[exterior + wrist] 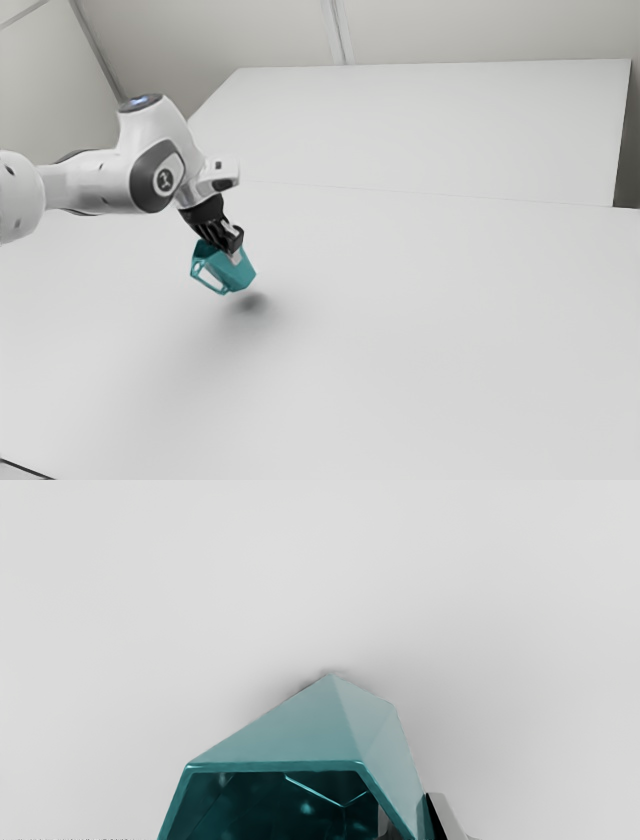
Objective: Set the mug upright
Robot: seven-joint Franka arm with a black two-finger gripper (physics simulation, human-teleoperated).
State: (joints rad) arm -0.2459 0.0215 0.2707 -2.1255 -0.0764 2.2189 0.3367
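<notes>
From the exterior view's left the arm reaches in and bends down to the end effector. The mug's handle comes first, below the end effector and a little to the exterior view's left of it. Next is the mug, just under the end effector and in its grip, tilted, not upright. The end effector is closed on the mug's wall: in the wrist view one finger is against the outside and the other is inside the mouth, which faces back towards the hand. Farther to the exterior view's right, a shadow lies below the end effector on the worktop, near the mug's low end. Beyond the end effector stands a white panel.
</notes>
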